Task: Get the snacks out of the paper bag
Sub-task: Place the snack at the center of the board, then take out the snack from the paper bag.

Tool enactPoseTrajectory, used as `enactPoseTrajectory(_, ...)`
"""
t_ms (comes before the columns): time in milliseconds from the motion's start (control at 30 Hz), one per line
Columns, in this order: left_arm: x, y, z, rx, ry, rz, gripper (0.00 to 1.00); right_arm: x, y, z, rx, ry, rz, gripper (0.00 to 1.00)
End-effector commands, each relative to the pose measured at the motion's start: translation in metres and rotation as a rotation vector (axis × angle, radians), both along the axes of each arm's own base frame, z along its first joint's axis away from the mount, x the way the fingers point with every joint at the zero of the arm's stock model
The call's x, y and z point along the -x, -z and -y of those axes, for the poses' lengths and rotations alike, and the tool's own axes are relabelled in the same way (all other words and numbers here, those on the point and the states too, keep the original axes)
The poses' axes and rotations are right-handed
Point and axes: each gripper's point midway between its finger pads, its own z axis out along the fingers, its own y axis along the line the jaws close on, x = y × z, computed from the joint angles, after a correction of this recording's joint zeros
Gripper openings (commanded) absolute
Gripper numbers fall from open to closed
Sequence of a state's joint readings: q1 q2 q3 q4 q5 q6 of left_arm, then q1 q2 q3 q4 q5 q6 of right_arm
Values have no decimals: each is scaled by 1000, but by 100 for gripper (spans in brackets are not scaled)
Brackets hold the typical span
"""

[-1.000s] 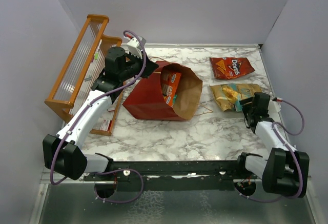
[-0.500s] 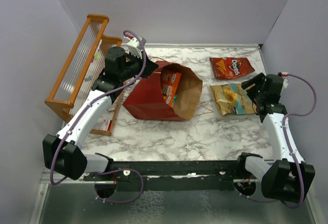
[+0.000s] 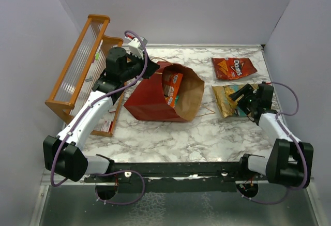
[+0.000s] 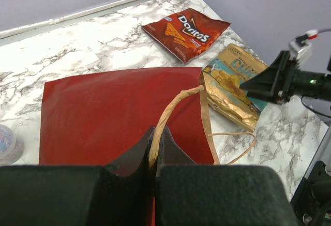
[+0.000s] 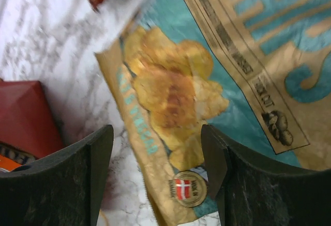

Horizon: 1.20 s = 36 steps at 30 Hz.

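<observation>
Inside the paper bag [image 3: 147, 101], lying on its side in the middle of the marble tabletop [image 3: 170, 138] with its mouth toward the right edge, only orange packaging and a bit of teal show clearly (whatever lies deeper is hidden by the kraft wall). The left gripper [image 4: 155, 140] reaches over the bag, clamped on its twine handle [image 4: 173, 107], while the right gripper [image 5: 158, 148] hangs low and spread over the golden chip bag [image 3: 225, 98] by the right edge, the Doritos bag [image 3: 234, 68] at the far right corner. Plain lavender walls close the tabletop in on three sides.
</observation>
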<state>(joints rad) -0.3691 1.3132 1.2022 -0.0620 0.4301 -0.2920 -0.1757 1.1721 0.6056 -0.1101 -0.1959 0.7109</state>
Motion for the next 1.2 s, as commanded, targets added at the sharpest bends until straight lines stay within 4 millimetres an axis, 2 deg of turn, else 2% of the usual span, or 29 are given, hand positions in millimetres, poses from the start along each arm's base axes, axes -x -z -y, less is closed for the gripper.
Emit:
enactPoseTrajectory(0, 1, -22, -4, -3, -15, 64, 0, 7, 41, -22, -110, -68, -68, 69)
enactPoseTrajectory(133, 4, -23, -3, -25, 14, 87, 0, 21, 77, -20, -105, -55, -168, 69)
enactPoseTrajectory(233, 6, -24, -6, -57, 16, 120, 0, 25, 77, -19, -88, -57, -180, 69)
enactPoseTrajectory(333, 8, -29, -11, -73, 8, 157, 0, 19, 57, -14, -52, -58, -132, 69)
enactPoseTrajectory(500, 15, -30, -11, -96, 40, 210, 0, 5, 1, -2, 52, -59, -16, 69)
enactPoseTrajectory(633, 19, -28, -10, -118, 71, 245, 0, -8, -46, -16, 69, -184, 98, 69)
enactPoseTrajectory(700, 21, -30, -11, -117, 70, 270, 0, -12, -70, -37, 48, -293, 181, 68)
enactPoseTrajectory(767, 23, -31, -12, -114, 71, 291, 0, -12, -91, -67, 16, -414, 256, 68)
enactPoseTrajectory(867, 26, -29, -9, -111, 93, 300, 0, -4, -116, -136, 0, -635, 364, 68)
enactPoseTrajectory(933, 26, -29, -8, -103, 97, 298, 0, 10, -122, -184, -29, -759, 405, 68)
enactPoseTrajectory(1000, 26, -30, -7, -96, 99, 301, 0, 17, -121, -211, -60, -787, 417, 68)
enactPoseTrajectory(1167, 27, -31, -6, -79, 100, 307, 0, 19, -110, -263, -59, -791, 501, 69)
